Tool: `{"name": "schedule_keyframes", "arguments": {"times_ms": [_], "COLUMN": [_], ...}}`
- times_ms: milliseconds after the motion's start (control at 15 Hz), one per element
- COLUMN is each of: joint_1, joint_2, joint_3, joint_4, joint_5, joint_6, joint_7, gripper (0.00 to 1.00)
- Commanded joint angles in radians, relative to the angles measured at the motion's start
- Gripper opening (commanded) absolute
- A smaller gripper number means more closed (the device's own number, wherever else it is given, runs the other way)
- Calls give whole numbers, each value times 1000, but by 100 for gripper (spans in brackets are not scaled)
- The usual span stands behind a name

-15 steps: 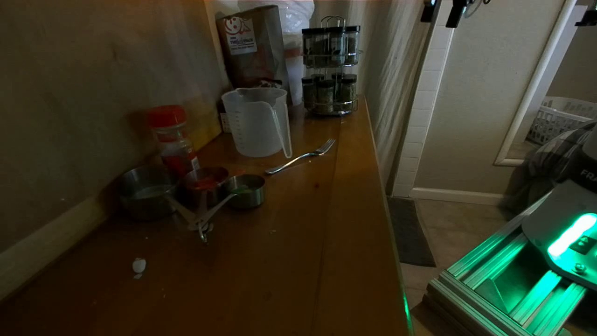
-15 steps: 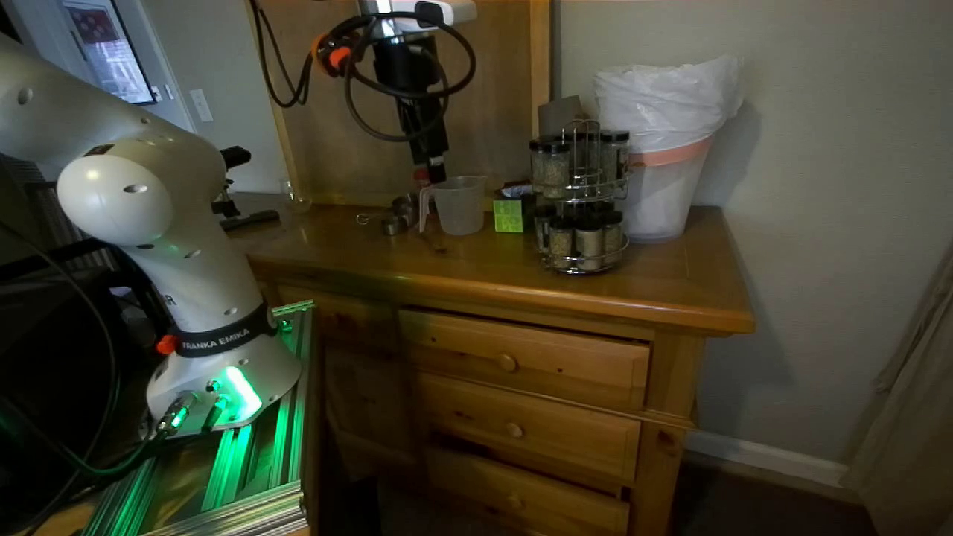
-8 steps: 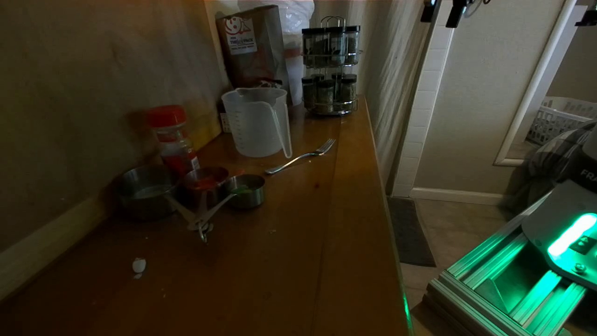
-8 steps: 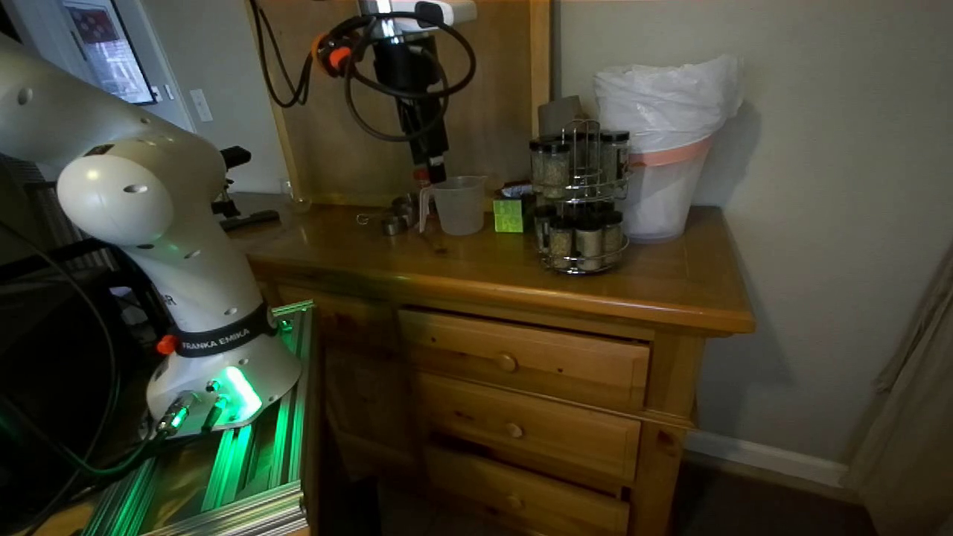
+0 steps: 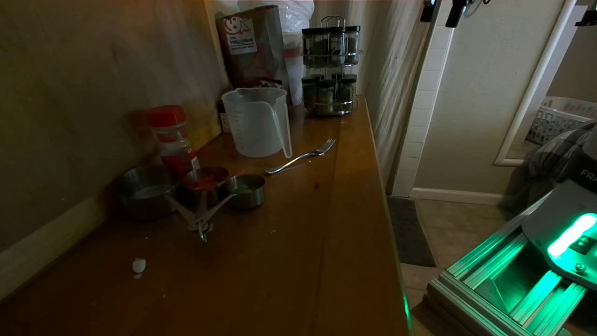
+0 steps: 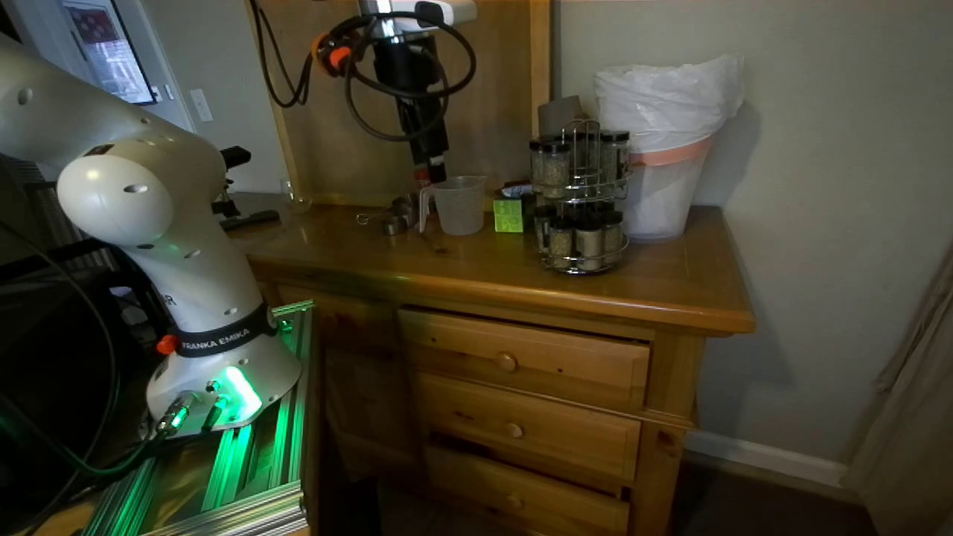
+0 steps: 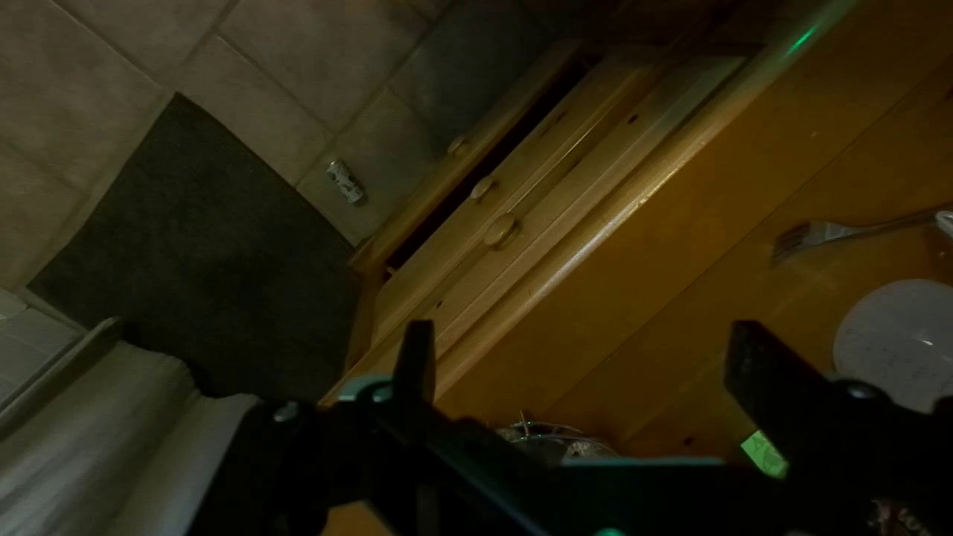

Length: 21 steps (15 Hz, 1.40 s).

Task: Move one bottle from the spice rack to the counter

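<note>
Wrist view first: the tool is spread wide and I don't see anything pinched in it. Past it there's the desk, and just a sliver of the spice rack pokes in low, mostly hidden behind the tool. A fork lies off to one side.

In an exterior view you get the whole spice rack at the far end of the desk, little dark-lidded bottles standing on both tiers. That's where the task's thing is, though no idea which one is the pick. The red-lidded shaker on the desk looks like a different sort, and I can't spot a rack-type bottle out there, so I'd call the job basically not started.

In an exterior view the arm holds the tool pointing down above the desk, roughly in line with the measuring pitcher and well apart from the spice rack. So imo it's all left: reach a bottle, grip it, pull it clear, set it on the desk, let go.
</note>
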Motion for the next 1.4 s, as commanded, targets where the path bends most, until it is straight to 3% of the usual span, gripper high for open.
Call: {"name": "schedule_keyframes", "arguments": {"times_ms": [0, 267, 533, 600, 667, 1000, 1333], "joint_1": [4, 22, 67, 65, 52, 58, 126], "joint_2": [14, 19, -15, -2, -2, 1, -12], "joint_3": [40, 89, -19, -43, 7, -51, -219], "joint_4": [42, 126, 148, 157, 144, 163, 236], "joint_5": [-41, -157, -159, -128, -152, -132, -24], "joint_6": [36, -5, 44, 48, 32, 45, -35], "joint_7": [-17, -93, -309, -306, -248, -287, -536], "gripper": [100, 100, 100, 100, 100, 100, 100]}}
